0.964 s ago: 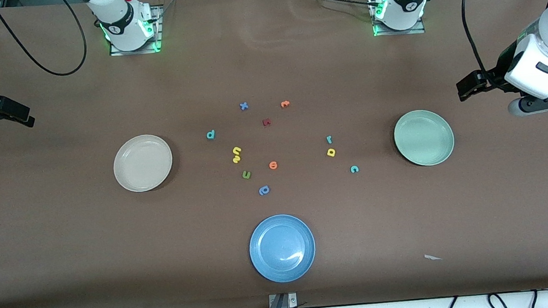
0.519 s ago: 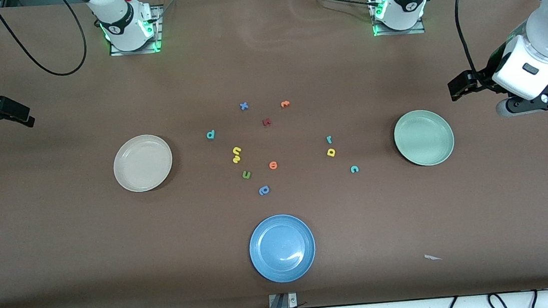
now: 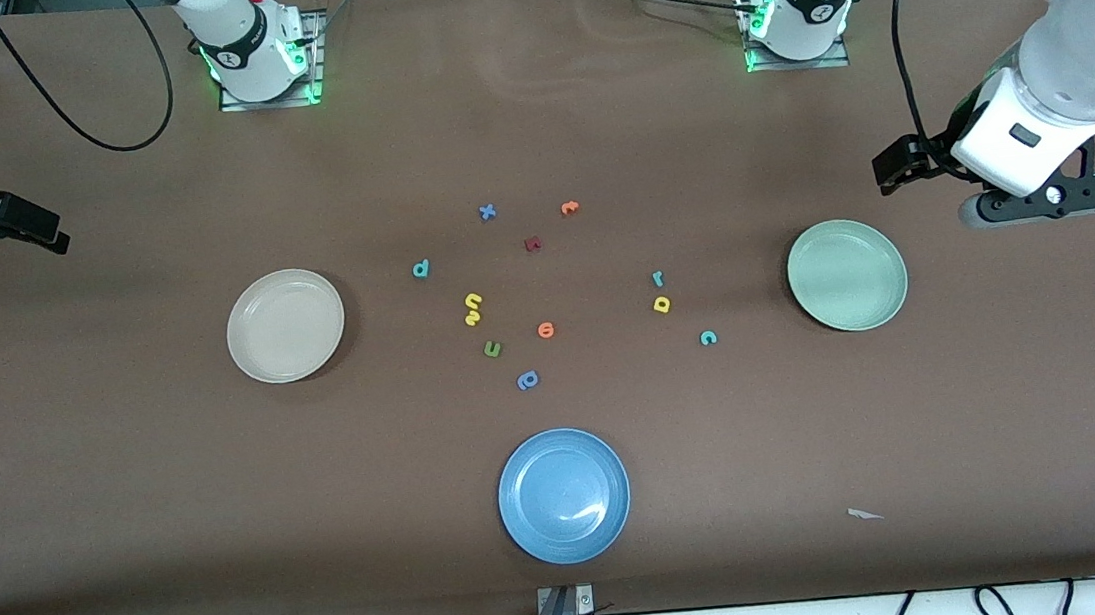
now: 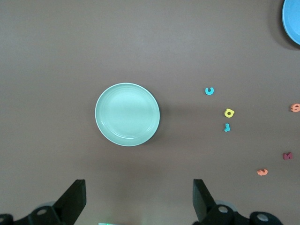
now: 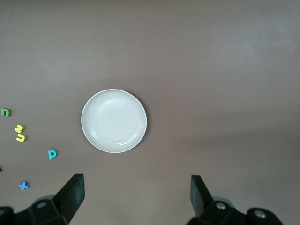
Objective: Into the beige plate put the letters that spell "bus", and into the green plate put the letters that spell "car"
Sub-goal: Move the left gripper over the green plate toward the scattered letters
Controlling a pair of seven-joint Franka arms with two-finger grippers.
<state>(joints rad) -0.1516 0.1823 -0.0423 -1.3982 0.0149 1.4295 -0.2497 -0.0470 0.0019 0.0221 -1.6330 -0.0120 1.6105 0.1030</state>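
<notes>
The beige plate point(image 3: 285, 325) point(image 5: 114, 121) lies toward the right arm's end and the green plate point(image 3: 847, 275) point(image 4: 127, 114) toward the left arm's end. Both hold nothing. Between them lie a teal "b" point(image 3: 420, 268) point(image 5: 52, 154), a yellow "u" point(image 3: 474, 301) touching a yellow "s" point(image 3: 471, 319), a teal "r" point(image 3: 657, 278) point(image 4: 227, 127), a yellow "a" point(image 3: 662, 304) point(image 4: 228, 113) and a teal "c" point(image 3: 707, 337) point(image 4: 209, 91). My left gripper point(image 3: 1049, 197) point(image 4: 138, 188) hangs open over bare table beside the green plate. My right gripper point(image 5: 136, 183) waits open, high beside the beige plate.
A blue plate point(image 3: 564, 495) sits near the table's front edge. Other letters lie among the task's own: green point(image 3: 492, 349), orange point(image 3: 546, 329), blue point(image 3: 527, 380), a blue "x" point(image 3: 487, 212), orange point(image 3: 569, 207) and dark red point(image 3: 532, 244). A paper scrap point(image 3: 865, 514) lies on the cloth.
The left arm has swung its open gripper in from the table's end toward the green plate. The right arm and all the letters have stayed put.
</notes>
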